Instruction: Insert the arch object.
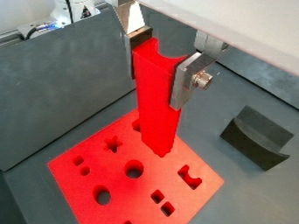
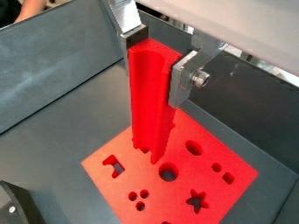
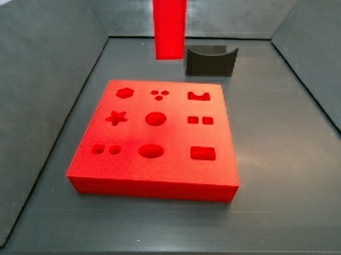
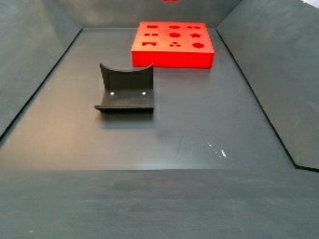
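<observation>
My gripper (image 1: 160,63) is shut on the arch object (image 1: 156,101), a long bright red bar with a curved notch at its top end. It hangs upright between the silver fingers (image 2: 186,77) in both wrist views (image 2: 149,96). Its lower end hovers above the flat red board with shaped holes (image 1: 135,179), (image 2: 176,171). In a side view the bar (image 3: 170,28) hangs from the top edge, above and behind the board (image 3: 158,134); the gripper itself is out of that frame. In a side view the board (image 4: 174,45) lies at the far end.
A dark grey block with a curved notch (image 3: 210,60) stands behind the board, also seen in a side view (image 4: 125,90) and in a wrist view (image 1: 260,136). Grey walls (image 3: 54,90) enclose the dark floor (image 4: 162,159).
</observation>
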Tool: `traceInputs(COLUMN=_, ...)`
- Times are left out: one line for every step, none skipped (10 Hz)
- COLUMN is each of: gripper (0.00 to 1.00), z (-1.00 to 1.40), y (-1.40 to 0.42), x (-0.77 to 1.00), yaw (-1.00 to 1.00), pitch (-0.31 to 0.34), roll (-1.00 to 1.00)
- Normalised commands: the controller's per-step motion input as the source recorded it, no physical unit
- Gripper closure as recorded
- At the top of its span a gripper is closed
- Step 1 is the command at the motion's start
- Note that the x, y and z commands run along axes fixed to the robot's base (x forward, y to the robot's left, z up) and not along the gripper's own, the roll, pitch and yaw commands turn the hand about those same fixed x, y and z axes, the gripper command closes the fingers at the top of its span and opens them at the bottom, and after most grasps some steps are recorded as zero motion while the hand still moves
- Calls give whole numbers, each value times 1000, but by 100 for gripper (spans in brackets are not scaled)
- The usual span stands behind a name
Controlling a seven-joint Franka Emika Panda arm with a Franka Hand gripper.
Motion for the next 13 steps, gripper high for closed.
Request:
traceInputs(gripper=100, z=-226, y=14, x=437, yaw=0, pitch=0, roll=-24)
traceInputs(gripper=100, z=-406, y=320, x=866, yaw=0, pitch=-76, roll=-184)
traceInputs(gripper=100, z=-483, y=483, x=946, yaw=-91, pitch=-130, roll=-273)
traceInputs(gripper=100, z=-517, y=537, x=906, yaw=-109, pitch=-127, roll=-263)
traceInputs(gripper=100, z=-483, y=591, x=823, yaw=-80, pitch=-133, roll=-281)
traceInputs(gripper=100, z=-440, y=409, x=754, yaw=-51, pitch=-107, roll=-190)
traceInputs(gripper=100, z=-506, y=203, x=714, yaw=-34, pitch=-110, roll=-14)
traceInputs(gripper=100, z=-449, y=60, x=506, yaw=0, pitch=-66, roll=63)
traceInputs(gripper=100, z=-434, y=0, x=9, yaw=0, pitch=0, roll=77)
traceInputs(gripper=100, z=-363, y=0, x=-40, yaw=0, pitch=0, roll=0)
traceInputs(gripper=100, z=-280, y=0, x=-71, yaw=0, pitch=0, roll=-33)
traceInputs(gripper=100, z=-306, y=0, x=-14, yaw=0, pitch=0, roll=-17)
traceInputs(gripper=100, z=-354, y=0, x=-66, yaw=0, pitch=0, roll=-39)
